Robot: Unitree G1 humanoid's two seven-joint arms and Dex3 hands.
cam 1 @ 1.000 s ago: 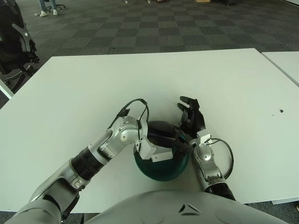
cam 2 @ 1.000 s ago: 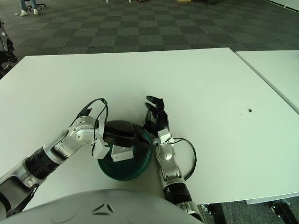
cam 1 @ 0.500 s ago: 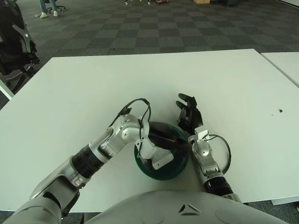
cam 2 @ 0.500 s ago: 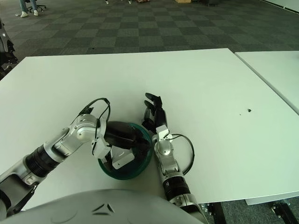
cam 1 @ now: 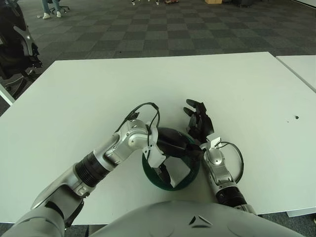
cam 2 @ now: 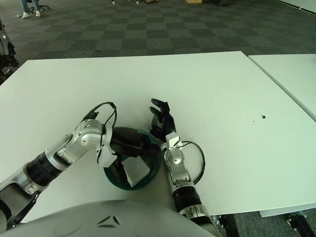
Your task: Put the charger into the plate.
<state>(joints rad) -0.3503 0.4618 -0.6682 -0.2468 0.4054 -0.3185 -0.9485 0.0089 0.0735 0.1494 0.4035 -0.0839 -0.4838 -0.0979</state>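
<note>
A dark green plate (cam 1: pixel 170 187) sits on the white table close to my body. The white charger (cam 2: pixel 136 173) lies inside it. My left hand (cam 1: pixel 180 144) reaches over the plate from the left, its black fingers stretched out just above the charger and off it. My right hand (cam 1: pixel 197 118) stands beside the plate's right rim with its fingers spread, holding nothing.
The white table (cam 1: pixel 148 84) stretches far ahead and to both sides. A second table (cam 1: pixel 301 66) stands to the right across a narrow gap. A small dark speck (cam 1: pixel 296 117) marks the tabletop at right. A black chair (cam 1: pixel 17 44) is beyond the left corner.
The charger, which hung from my left hand over the plate, has dropped and now lies in the plate. The right hand has barely moved.
</note>
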